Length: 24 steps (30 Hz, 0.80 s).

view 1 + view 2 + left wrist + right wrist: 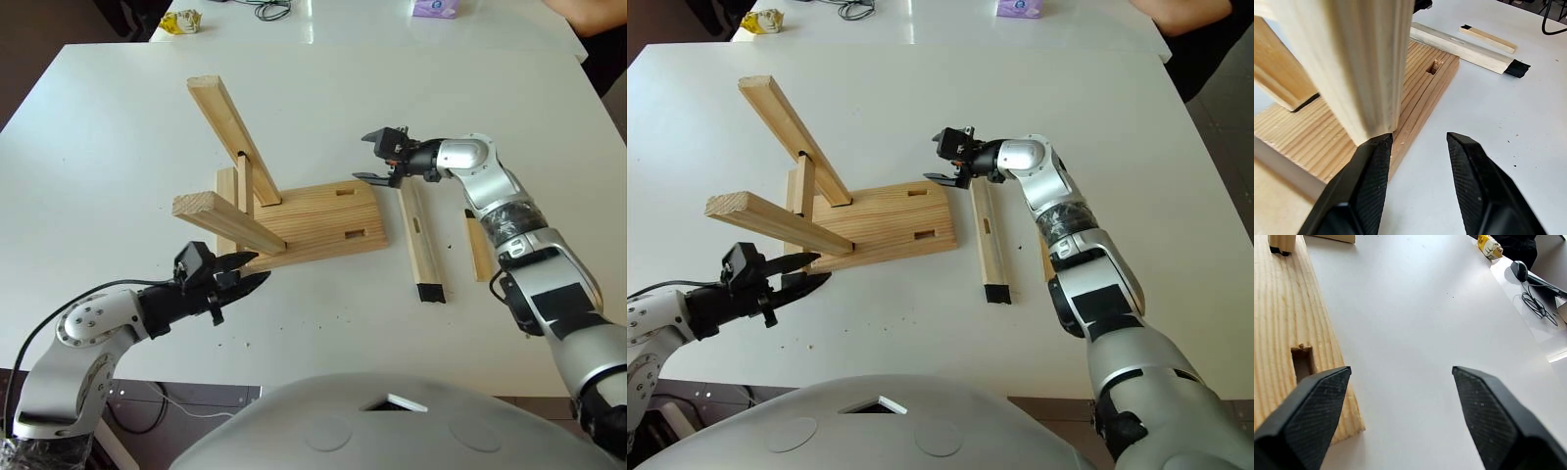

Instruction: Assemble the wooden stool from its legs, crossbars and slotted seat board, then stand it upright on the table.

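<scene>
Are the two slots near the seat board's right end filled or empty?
Empty. Both slots in the seat board show as open holes; a loose leg lies beside it.

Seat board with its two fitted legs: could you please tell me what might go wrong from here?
1. The open left gripper sits near the base of the nearer fitted leg; a nudge might lever it loose from the seat board.
2. The open right gripper hovers over the board's corner beside the loose leg; closing there may catch the board instead.
</scene>
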Each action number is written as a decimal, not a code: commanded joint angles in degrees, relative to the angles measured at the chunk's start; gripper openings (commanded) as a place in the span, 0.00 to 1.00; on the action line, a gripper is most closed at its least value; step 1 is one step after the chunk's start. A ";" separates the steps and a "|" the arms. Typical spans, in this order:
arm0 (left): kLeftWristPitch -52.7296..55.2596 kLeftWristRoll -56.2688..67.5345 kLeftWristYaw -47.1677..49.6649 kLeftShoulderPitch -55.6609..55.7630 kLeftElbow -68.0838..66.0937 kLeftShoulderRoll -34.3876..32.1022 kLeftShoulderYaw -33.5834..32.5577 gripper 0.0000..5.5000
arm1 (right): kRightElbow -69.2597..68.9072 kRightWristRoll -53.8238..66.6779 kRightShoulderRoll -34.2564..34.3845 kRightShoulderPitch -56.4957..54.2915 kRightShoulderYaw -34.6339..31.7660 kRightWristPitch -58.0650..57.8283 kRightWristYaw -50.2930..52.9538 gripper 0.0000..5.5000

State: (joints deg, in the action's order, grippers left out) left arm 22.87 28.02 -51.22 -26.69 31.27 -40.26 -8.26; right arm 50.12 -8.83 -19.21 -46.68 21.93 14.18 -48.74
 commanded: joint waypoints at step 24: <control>-5.09 -18.41 5.77 15.28 -16.26 3.13 17.47 0.37 | 16.74 -12.22 2.94 -8.18 5.65 14.58 -11.05 0.70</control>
State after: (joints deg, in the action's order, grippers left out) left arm 16.21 11.53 -47.05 -13.10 16.80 -37.85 7.95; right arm 68.56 -21.27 -15.88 -58.47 27.29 27.51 -56.11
